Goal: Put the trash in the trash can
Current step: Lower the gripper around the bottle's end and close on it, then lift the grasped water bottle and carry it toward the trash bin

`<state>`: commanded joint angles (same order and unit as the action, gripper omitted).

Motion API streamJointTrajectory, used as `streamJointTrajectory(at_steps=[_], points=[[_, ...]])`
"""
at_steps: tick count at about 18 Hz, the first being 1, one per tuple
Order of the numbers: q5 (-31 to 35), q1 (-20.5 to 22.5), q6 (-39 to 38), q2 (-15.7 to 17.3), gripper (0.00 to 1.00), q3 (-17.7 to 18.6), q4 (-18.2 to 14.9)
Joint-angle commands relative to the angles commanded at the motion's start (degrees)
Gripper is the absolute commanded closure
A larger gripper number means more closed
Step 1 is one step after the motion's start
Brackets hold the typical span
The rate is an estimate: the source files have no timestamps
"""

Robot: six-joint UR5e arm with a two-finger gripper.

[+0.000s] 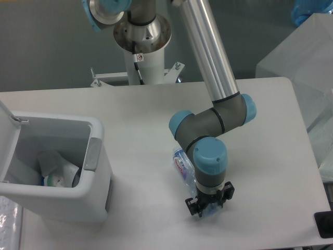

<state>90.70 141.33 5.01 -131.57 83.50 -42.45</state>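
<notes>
One fixed camera looks down from high in front, facing the arm's base (141, 36) across the table (145, 104).

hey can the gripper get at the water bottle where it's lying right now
Probably yes. The gripper is already down at the near end of the bottle, which lies flat on the table with nothing crowding it. The wrist hides the fingers, so whether they are shut on it is unclear.

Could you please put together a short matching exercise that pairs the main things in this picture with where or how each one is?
Things:
1. water bottle
2. trash can
3. claw
4. crumpled wrapper

Descriptions:
A. lid open, at the table's left
B. lying on the table, under the arm's wrist
C. inside the bin
D. lowered at the bottle's near end

Pairs: 1-B, 2-A, 3-D, 4-C
</notes>
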Motion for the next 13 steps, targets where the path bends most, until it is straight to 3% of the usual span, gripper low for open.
streamJointTrajectory(at_steps=[13], points=[[-0.17, -0.09, 0.53, 0.96, 0.37, -0.09, 0.09]])
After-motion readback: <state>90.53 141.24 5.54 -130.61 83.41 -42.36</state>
